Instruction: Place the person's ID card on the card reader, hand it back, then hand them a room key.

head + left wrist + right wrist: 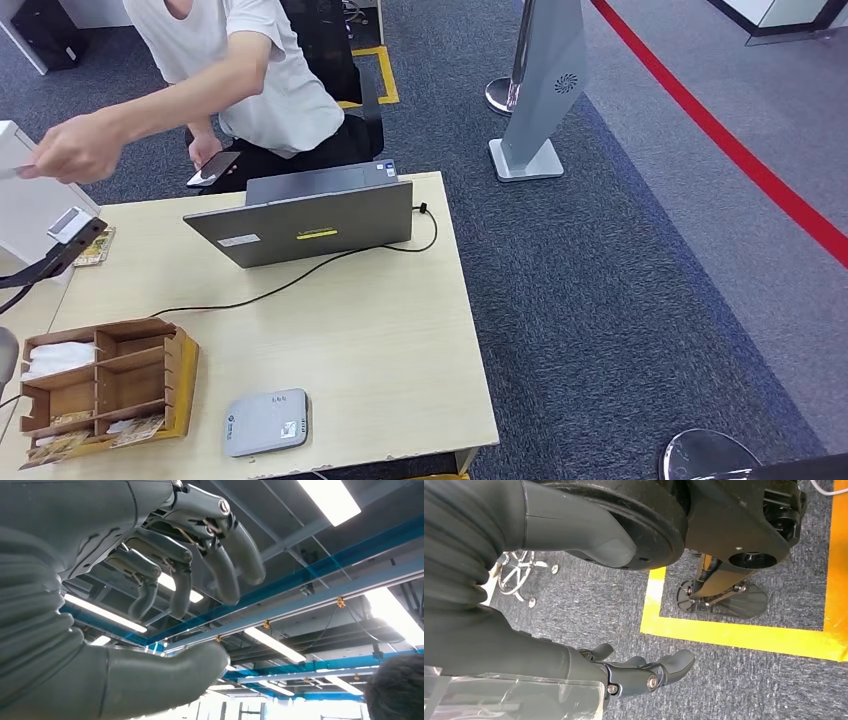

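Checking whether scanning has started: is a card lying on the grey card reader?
No. In the head view the card reader lies bare-topped near the table's front edge.

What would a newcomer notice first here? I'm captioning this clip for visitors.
A seated person's outstretched arm reaches over the far left of the table, behind a grey laptop. Near the front edge lie a wooden organizer and a grey card reader.
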